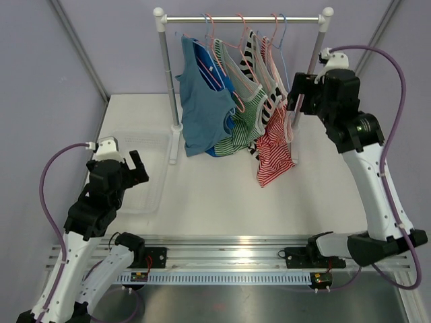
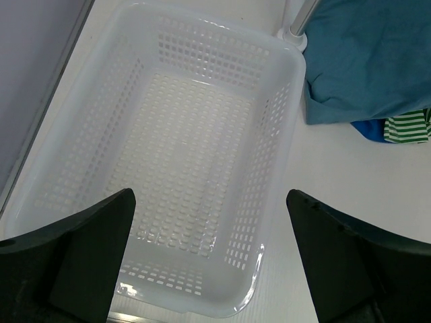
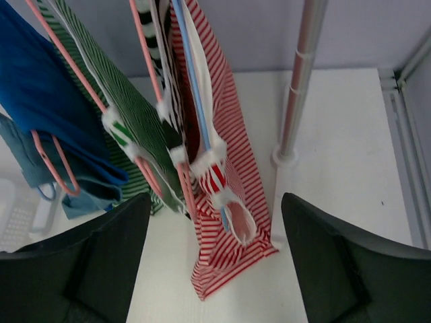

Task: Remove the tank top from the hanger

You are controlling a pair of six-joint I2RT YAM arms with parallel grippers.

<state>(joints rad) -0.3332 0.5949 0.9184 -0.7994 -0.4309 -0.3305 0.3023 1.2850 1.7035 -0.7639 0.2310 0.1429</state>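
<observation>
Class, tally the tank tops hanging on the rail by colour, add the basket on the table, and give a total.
Grey-blue top: 1
Bright blue top: 1
Green striped top: 1
Black-and-white striped top: 1
Red striped top: 1
Basket: 1
Total: 6

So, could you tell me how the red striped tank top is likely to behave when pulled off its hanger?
The red striped tank top hangs in limp folds, so it is probably floppy and light. Its straps loop over the hanger, so it may snag or drag that along.
</observation>
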